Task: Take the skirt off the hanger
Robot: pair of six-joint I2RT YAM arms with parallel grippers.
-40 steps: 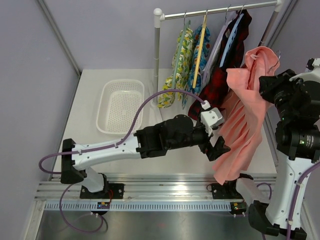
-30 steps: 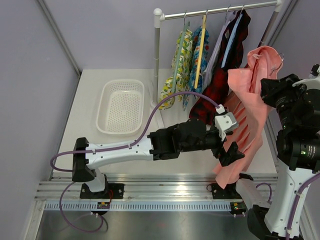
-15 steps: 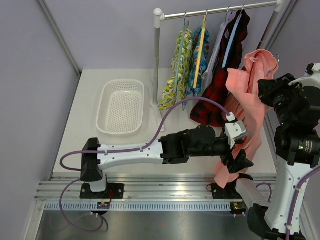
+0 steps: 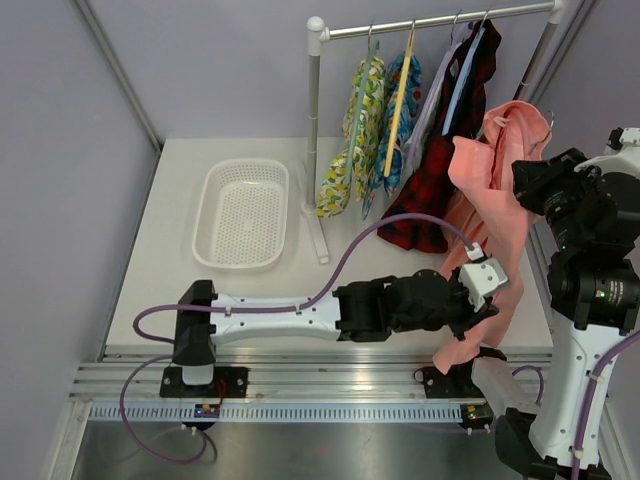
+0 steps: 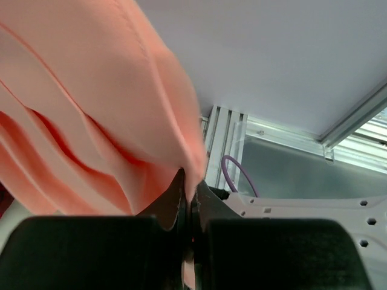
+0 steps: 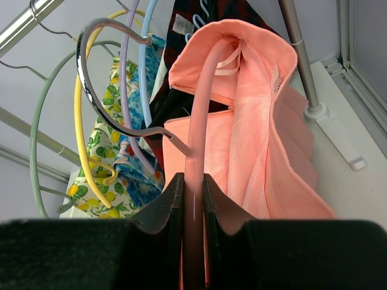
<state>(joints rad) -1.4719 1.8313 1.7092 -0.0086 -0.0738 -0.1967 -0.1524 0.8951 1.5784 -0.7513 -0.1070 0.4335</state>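
Not there yet: left pincer [image 5: 188,205] is clamped tight on a fold of the skirt [image 5: 91,121], right pincer [image 6: 192,199] pinches the hanger [image 6: 202,103], with the fabric draped just above it. I'd say it needs pulling free.

Soft, even, fairly bright light with only faint shadows fills all views, while in the left wrist view the skirt [image 5: 91,121] is blurred at upper left.
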